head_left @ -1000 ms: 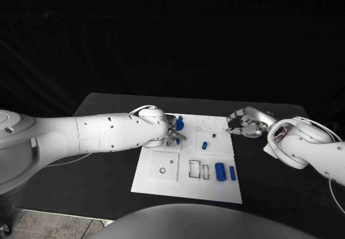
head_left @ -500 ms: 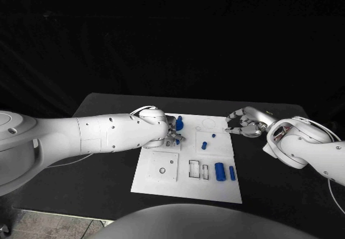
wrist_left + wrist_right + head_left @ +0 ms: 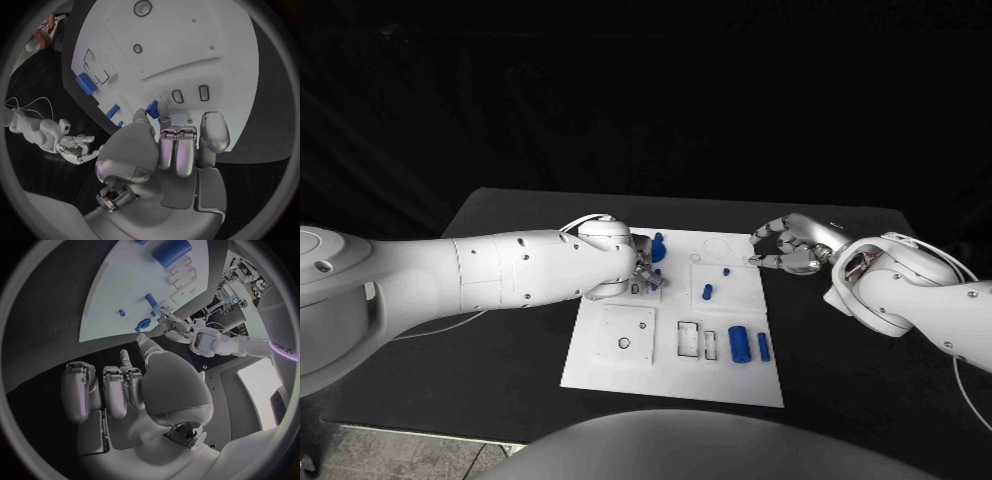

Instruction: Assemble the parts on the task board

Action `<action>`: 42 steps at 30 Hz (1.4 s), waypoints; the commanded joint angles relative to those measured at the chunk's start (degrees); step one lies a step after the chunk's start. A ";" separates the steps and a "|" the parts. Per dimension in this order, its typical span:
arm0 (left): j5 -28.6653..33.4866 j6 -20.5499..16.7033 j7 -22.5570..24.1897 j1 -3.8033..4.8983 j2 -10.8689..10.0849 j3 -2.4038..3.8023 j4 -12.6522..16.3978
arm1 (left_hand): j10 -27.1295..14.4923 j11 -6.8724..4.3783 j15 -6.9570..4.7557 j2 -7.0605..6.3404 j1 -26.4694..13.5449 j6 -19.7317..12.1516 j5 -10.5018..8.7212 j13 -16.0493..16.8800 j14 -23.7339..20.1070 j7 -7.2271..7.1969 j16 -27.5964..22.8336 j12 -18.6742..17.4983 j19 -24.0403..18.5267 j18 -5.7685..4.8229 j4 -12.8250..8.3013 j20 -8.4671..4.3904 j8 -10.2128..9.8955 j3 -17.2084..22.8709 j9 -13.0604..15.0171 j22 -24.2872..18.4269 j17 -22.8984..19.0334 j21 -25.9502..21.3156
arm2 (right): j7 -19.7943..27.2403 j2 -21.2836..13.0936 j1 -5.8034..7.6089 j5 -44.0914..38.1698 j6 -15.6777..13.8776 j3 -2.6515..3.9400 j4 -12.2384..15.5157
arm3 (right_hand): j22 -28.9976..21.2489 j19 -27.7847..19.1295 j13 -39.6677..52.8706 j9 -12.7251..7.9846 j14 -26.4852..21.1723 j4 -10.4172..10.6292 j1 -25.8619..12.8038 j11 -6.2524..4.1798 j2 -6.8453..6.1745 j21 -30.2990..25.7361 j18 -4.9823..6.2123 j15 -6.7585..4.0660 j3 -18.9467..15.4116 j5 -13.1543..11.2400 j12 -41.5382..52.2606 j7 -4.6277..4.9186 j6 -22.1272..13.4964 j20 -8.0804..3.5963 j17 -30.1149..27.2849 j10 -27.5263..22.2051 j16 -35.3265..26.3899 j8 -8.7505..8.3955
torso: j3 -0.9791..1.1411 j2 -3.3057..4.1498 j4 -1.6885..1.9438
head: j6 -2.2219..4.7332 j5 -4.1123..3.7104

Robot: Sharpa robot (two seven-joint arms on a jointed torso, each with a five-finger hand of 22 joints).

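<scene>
The right hand [image 3: 788,250] stays just past the task board's [image 3: 678,372] right edge, fingers curled on nothing, while the left hand [image 3: 164,150] pinches a blue part [image 3: 152,108].

The task board [image 3: 625,365] lies in the middle of the table [image 3: 502,215]; the left hand [image 3: 643,272] is over the board's far left part, beside an upright part [image 3: 658,245]; the right hand [image 3: 788,250] hangs above the table just past the board's far right edge; two small parts [image 3: 708,292] lie between the hands; two larger parts [image 3: 738,343] lie side by side near the board's right edge.
</scene>
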 commanded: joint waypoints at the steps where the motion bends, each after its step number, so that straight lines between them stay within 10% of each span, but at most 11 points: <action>1: 0.33 1.17 0.18 -0.06 0.13 0.04 0.01 | 6.21 -0.83 -0.36 0.03 1.04 -0.06 1.20 14.92 6.01 -0.47 0.14 -0.20 -0.33 0.26 0.10 -0.05 -0.60 0.51 0.31 0.05 15.08 -0.35 | 0.57 0.09 -0.08 -0.67 -0.27 -0.01 -0.07 | 11.84 0.22 15.05 -0.12 5.99 0.03 0.32 0.52 0.65 -0.21 1.17 0.38 0.40 0.44 0.22 0.08 0.33 0.43 15.10 6.01 0.19 0.29 | -0.03 -0.01 0.00 | 0.01 -0.13; 23: 0.38 -2.42 2.54 -0.12 -1.12 0.04 1.12 | 6.21 -1.36 -0.84 -1.74 5.59 0.44 7.02 14.92 6.01 -1.06 0.14 -0.20 -0.06 0.24 -0.08 -0.47 -2.58 4.38 2.45 0.57 15.08 -0.71 | 0.53 -0.09 -0.53 -0.06 0.04 -0.01 -0.39 | 11.68 -0.01 15.05 -0.64 5.99 0.03 1.06 0.57 1.50 -0.67 1.28 0.41 1.06 2.12 0.22 0.18 0.45 0.46 15.10 6.01 0.19 0.23 | -0.08 0.03 0.08 | 0.01 0.12; 42: 2.47 -3.51 1.63 -0.34 -3.35 0.01 2.40 | 6.21 -1.52 -1.07 -6.23 8.92 0.83 6.79 14.92 6.01 -1.11 0.14 -0.20 -0.02 0.25 0.61 -0.78 -5.08 13.80 4.25 0.97 15.08 -1.26 | 0.43 -0.38 -0.66 0.25 0.41 -0.01 -0.48 | 11.40 -0.47 15.05 -0.94 5.99 -0.12 1.60 0.58 1.83 -1.46 1.49 0.42 1.55 3.20 0.22 0.20 0.64 0.47 15.10 6.01 0.19 0.24 | -0.05 -0.09 0.04 | 0.01 0.55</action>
